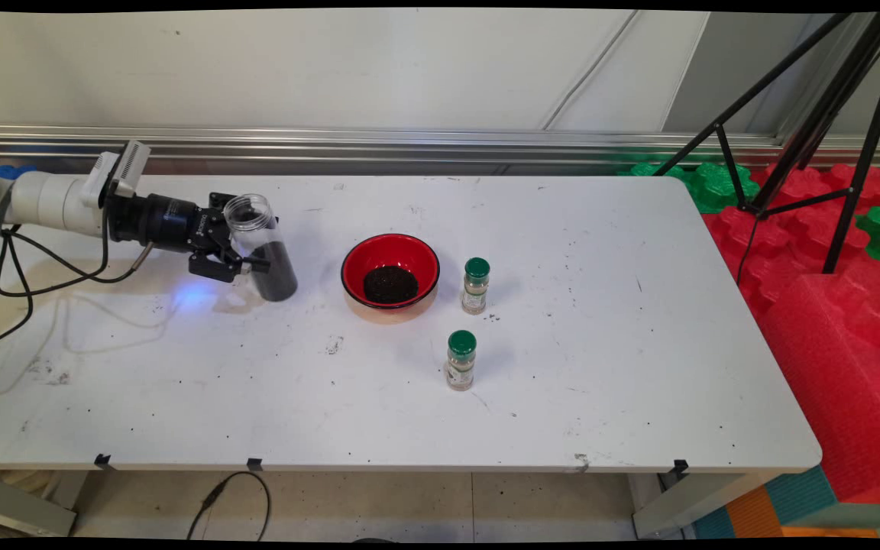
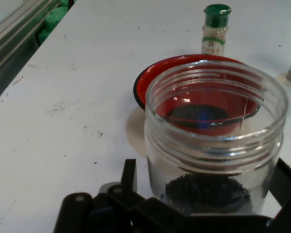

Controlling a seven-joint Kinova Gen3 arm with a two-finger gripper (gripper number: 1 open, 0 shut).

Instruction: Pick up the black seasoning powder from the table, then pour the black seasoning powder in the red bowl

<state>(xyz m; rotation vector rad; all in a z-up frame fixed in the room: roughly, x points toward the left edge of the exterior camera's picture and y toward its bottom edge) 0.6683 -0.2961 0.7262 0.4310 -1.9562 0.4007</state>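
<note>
My gripper (image 1: 235, 256) was clamped on the clear jar (image 1: 260, 246), fingers on both its sides, low over the table's (image 1: 600, 397) left part. The jar was open-mouthed, with dark grains in its bottom. A red bowl (image 1: 390, 270) with dark grains sat just past it. Two green-capped spice bottles (image 1: 475, 285) (image 1: 461, 360) stood beyond the bowl.
</note>
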